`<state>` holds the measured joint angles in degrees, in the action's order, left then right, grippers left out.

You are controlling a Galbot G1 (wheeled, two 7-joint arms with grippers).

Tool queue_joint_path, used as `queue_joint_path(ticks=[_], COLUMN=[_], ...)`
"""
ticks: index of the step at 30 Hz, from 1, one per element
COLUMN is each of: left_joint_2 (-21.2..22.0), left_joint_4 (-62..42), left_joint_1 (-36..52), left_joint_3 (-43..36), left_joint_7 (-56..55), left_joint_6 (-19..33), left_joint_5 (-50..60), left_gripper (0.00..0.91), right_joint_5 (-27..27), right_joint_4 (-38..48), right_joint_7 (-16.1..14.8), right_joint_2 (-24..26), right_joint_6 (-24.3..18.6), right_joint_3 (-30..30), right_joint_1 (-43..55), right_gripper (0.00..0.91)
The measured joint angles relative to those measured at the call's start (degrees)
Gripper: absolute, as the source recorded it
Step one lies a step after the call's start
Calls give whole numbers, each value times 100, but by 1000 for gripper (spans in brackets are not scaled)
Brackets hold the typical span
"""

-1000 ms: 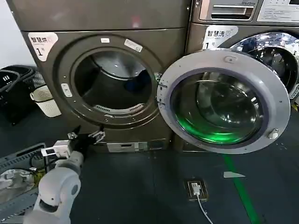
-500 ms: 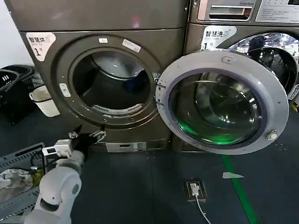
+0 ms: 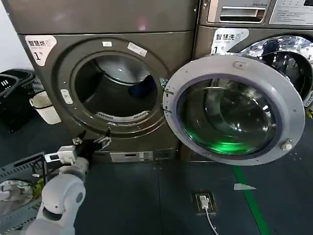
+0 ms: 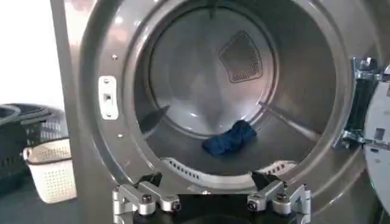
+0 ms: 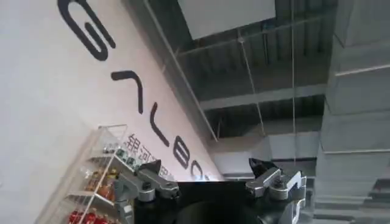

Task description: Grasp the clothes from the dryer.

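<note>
Navy clothes (image 4: 229, 137) lie far inside the dryer (image 3: 112, 78): soft, light (pinch the crumpled middle). Left pincer (image 4: 211, 196) gapes wide, empty, near the mouth.

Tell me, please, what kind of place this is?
Probably a laundry room: the dryer with its door open stands beside a like machine, with baskets on the floor.

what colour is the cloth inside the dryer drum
Dark navy blue; the clothes show best in the left wrist view, lying on the drum floor.

The dryer (image 3: 98, 63) sticker (image 3: 40, 47) reads "1"; wall lettering (image 5: 134, 97) spells "GALBO".
</note>
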<state>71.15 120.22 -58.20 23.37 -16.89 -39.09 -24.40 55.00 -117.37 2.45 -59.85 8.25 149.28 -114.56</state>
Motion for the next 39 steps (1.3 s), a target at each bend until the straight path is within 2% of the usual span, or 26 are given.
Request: queue_joint_path(ticks=[39], left_joint_2=[27], left_joint_4=[-27], left_joint_1=[33], left_joint_3=[-27], left_joint_7=[22], left_joint_6=[-1], left_joint_5=[11], left_gripper=[907], right_joint_5=[9], right_joint_4=[1], right_joint_7=[-92], right_joint_2=[10], right_joint_6=[-48], right_joint_3=[32], right_joint_1=[-18], right_gripper=[907])
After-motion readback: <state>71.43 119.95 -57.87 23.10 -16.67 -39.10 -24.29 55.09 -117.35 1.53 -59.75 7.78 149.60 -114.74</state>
